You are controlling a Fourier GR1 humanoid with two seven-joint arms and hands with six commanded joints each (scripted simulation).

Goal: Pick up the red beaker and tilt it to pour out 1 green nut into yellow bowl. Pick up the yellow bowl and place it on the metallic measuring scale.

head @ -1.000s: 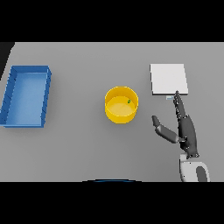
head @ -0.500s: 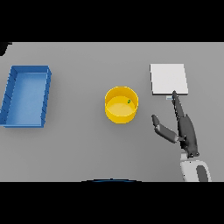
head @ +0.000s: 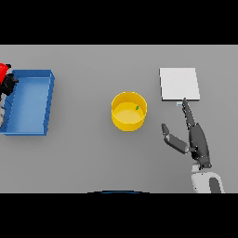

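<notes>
Yellow bowl [head: 129, 111] upright, mouth up, beside flat-fingered empty right robot hand [head: 195, 137].

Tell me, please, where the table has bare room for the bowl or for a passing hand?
Bare grey table lies between the blue bin and the yellow bowl, across the far strip behind them, and along the near edge. It is crowded between the bowl and the metallic scale, where the right hand rests open. The left hand holds the red beaker beside the bin.

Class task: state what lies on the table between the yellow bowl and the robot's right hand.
Nothing: in the head view, only bare grey table separates the yellow bowl from the right robot hand.
</notes>
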